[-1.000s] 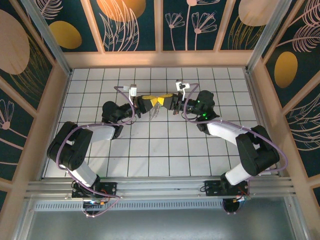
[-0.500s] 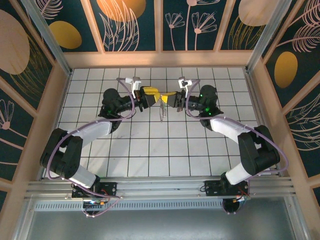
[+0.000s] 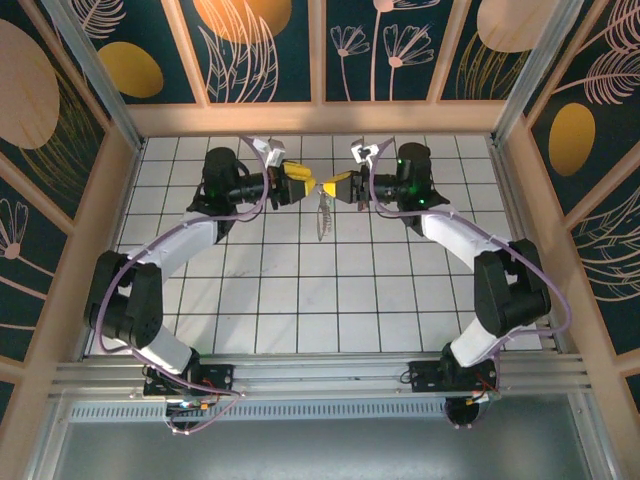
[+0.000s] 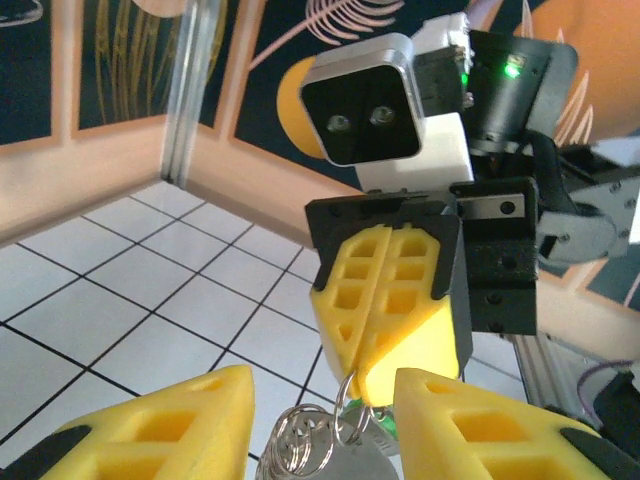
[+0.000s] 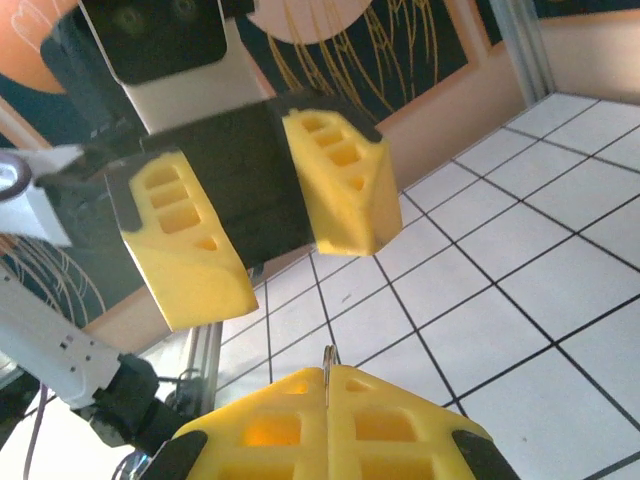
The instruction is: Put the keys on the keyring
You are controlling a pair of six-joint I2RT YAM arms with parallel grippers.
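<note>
My right gripper [image 3: 334,186] is shut on a thin silvery ring of the keyring [image 4: 353,403], and the ring's edge [image 5: 327,358] pokes up between its closed yellow fingers. Below the ring hang several coiled silvery loops [image 4: 298,447] and the keys, with a bit of green tag [image 4: 384,428] showing. The bundle [image 3: 322,215] dangles above the tiles. My left gripper [image 3: 307,186] faces the right one, open, its fingertips [image 4: 232,385] on either side of the hanging bundle and not touching it. The lower part of the bundle is cut off in the left wrist view.
The white tiled floor [image 3: 300,290] spreads out below both arms. The wooden back wall [image 3: 320,118] lies just behind the grippers, and side walls close in left and right. Purple cables loop off both wrists.
Both grippers have moved toward the back wall, the right one carrying the dangling bundle with it. The left gripper's yellow fingers now stand slightly apart from the right gripper's.
</note>
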